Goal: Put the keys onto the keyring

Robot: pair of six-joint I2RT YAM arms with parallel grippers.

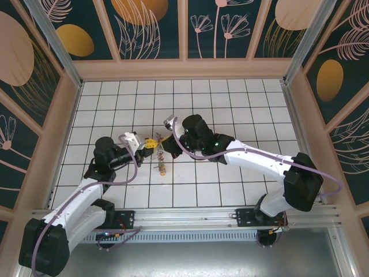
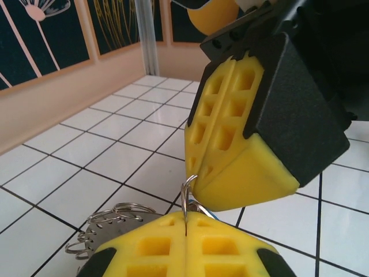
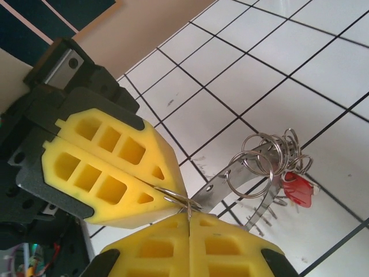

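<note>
In the top view my left gripper (image 1: 151,142) and right gripper (image 1: 164,139) meet tip to tip above the tiles, and the keyring (image 1: 161,161) hangs just below them. Both are shut on a small wire ring (image 2: 186,199) pinched between the yellow pads. In the left wrist view my left gripper (image 2: 185,218) sits at the bottom, with the right gripper's fingers (image 2: 236,144) above it. In the right wrist view my right gripper (image 3: 189,218) holds the wire ring (image 3: 176,199) beside the left gripper's fingers (image 3: 109,167). The keyring (image 3: 248,170) is a perforated metal band carrying several small rings (image 3: 268,151) and a red key (image 3: 297,189).
White tiled floor (image 1: 230,98) spreads around the grippers, enclosed by peach walls (image 1: 184,69) with dark floral panels. An aluminium rail (image 1: 190,216) runs along the near edge by the arm bases.
</note>
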